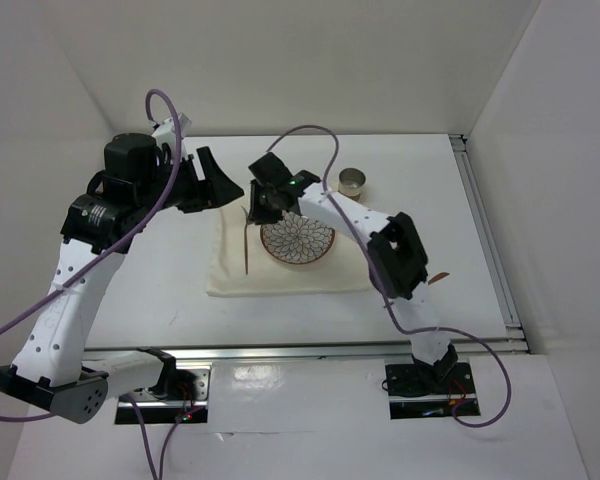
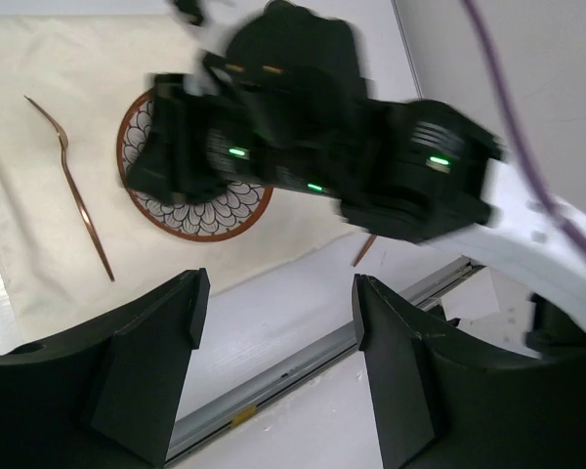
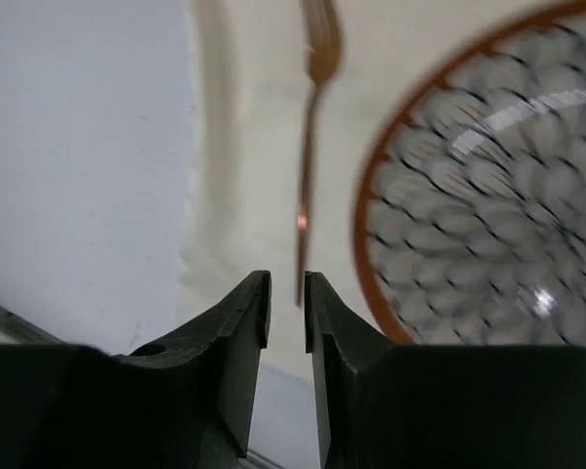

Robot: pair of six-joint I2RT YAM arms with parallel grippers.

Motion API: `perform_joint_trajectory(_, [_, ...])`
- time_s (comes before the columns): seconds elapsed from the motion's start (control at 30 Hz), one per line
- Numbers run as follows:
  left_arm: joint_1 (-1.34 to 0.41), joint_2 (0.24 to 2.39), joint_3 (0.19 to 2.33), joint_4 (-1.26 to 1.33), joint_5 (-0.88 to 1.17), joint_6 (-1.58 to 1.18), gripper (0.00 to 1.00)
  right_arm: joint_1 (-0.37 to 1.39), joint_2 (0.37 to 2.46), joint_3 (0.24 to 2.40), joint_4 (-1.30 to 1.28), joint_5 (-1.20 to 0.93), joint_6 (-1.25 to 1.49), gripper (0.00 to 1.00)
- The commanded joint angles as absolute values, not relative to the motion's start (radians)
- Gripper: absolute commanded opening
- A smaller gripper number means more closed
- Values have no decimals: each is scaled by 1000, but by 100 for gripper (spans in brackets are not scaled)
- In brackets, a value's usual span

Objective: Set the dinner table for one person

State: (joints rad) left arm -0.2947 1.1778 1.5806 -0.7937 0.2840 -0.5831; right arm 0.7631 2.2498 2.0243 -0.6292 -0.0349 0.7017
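- The right arm's black two-finger jaws (image 3: 287, 283) fill the bottom of the right wrist view. They are parted only by a narrow slit and have nothing in them.
- The left arm's black jaws (image 2: 273, 283) stand wide apart, empty, and high above the far left of the setting.
- The large flat matte-white rectangular worktop with a metal rail (image 1: 420, 220) lies under both arms and carries everything.
- A cream rectangular cloth (image 1: 280, 280) lies at its middle.
- A round plate with a dark petal pattern and a rust-brown rim (image 1: 300, 250) sits on the cloth, partly under the right arm.
- A slim copper-coloured metal fork (image 3: 310, 166) lies flat on the cloth just left of the plate and apart from it.
  - Its long axis runs near-to-far, along the cloth's left edge.
  - From the right jaws its handle end is nearest, in line with the slit, and its tines point straight away.
  - The jaws hover above it and do not appear to touch it.
- A small round metal cup (image 1: 353, 181) stands on the cloth's far right corner.
- A small copper-coloured piece (image 1: 438, 278) shows right of the cloth, by the right arm's elbow, mostly hidden. I cannot tell what it is.
- Both lie right of the plate, so the right arm looks nearer for either.
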Motion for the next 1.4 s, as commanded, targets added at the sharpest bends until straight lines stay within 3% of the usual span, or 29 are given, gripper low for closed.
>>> perform_joint_trajectory(0.0, [-288, 1152, 1629, -779, 269, -583, 77, 723, 1920, 1829, -701, 119, 710, 32])
perform_joint_trajectory(0.23, [-279, 1141, 1620, -761, 270, -563, 77, 458, 1325, 1177, -817, 178, 882, 39])
perform_joint_trajectory(0.37, [-279, 1154, 1597, -761, 281, -563, 76, 217, 1158, 944, -848, 91, 905, 40])
perform_joint_trajectory(0.53, [-279, 1173, 1577, -750, 314, -563, 76, 11, 1181, 781, -769, 9, 853, 49])
perform_joint_trajectory(0.87, [-279, 1192, 1548, -741, 333, -563, 76, -29, 1333, 699, -672, 21, 844, 53])
perform_joint_trajectory(0.9, [-279, 1192, 1539, -741, 333, -563, 76, -29, 1333, 690, -663, 21, 844, 55])
perform_joint_trajectory(0.93, [-279, 1192, 1539, -741, 333, -563, 76, -38, 1342, 680, -663, 21, 844, 65])
perform_joint_trajectory(0.97, [-279, 1192, 1539, -741, 333, -563, 76, -38, 1351, 680, -652, 21, 844, 65])
perform_joint_trajectory(1.1, [-279, 1192, 1539, -732, 324, -563, 76, -60, 1362, 647, -621, 21, 844, 64])
perform_joint_trajectory(1.37, [-279, 1201, 1529, -732, 324, -563, 76, -78, 1433, 679, -590, 60, 825, 43])
